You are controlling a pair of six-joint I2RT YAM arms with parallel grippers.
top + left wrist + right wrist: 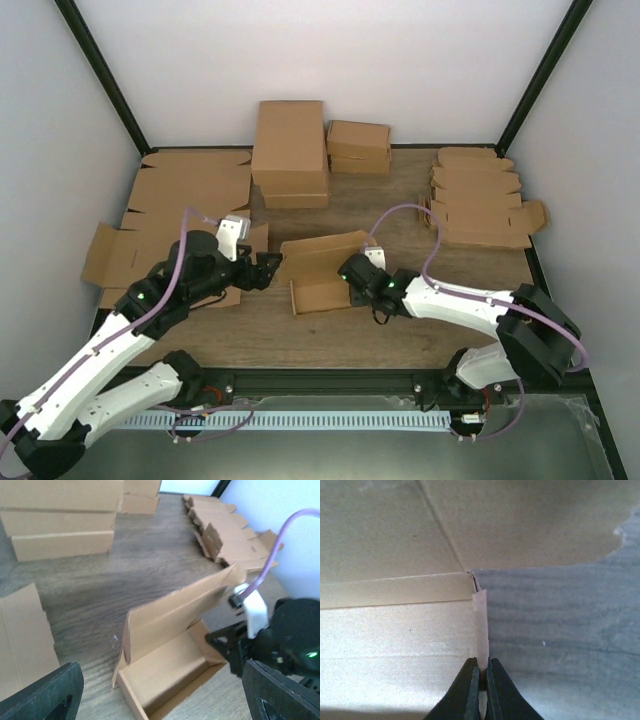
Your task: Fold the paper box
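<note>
Right tool [481, 680] pinched tight on right wall of paper box [322, 283]. Left tool [268, 270] wide open, empty, just left. Risk: one-sided grip, thin wall creases, box swivels on tabletop [400, 335].

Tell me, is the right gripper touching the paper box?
Touching. The right wrist view shows the right gripper closed on a thin side wall of the paper box.

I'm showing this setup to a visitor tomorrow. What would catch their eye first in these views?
First the half-folded paper box at the centre of the table, lid flap raised behind an open tray. The right gripper pinches the tray's right end wall, while the left gripper gapes open just off the box's left side. Behind, folded boxes are stacked at the far edge.
</note>
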